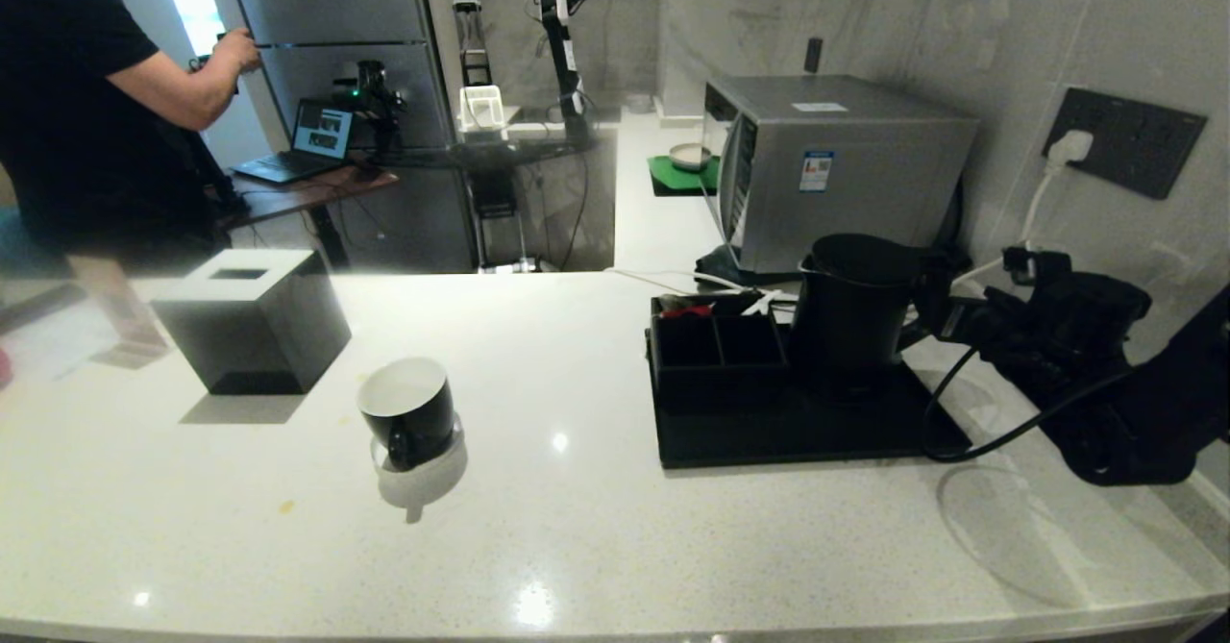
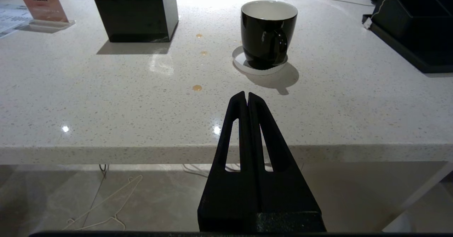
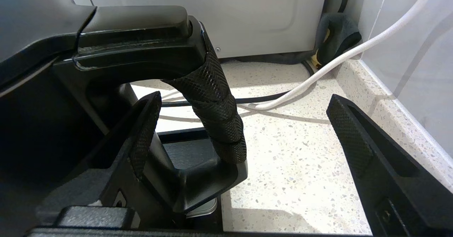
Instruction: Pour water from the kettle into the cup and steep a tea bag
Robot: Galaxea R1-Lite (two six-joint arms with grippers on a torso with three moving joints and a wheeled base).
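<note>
The tall matte-black kettle (image 1: 850, 311) stands on a black tray (image 1: 769, 432) at the right of the counter. My right gripper (image 1: 940, 309) is at its handle, open. In the right wrist view the loop handle (image 3: 216, 109) sits between the right gripper's (image 3: 244, 100) wide-apart fingers, nearer one finger and touching neither. The black cup (image 1: 408, 410), white inside, rests on a white coaster at centre-left. My left gripper (image 2: 246, 94) is shut and empty, hanging before the counter's front edge, facing the cup (image 2: 267, 35). Red and white packets (image 1: 684, 309) lie in the tray's organiser; I cannot tell a tea bag among them.
A black cube tissue box (image 1: 252, 321) stands left of the cup. A microwave (image 1: 836, 167) is behind the kettle, with a white cable (image 3: 339, 58) and wall socket (image 1: 1124, 138) nearby. A person (image 1: 77, 95) stands at the far left. A small sign stand (image 2: 39, 3) sits on the counter's left.
</note>
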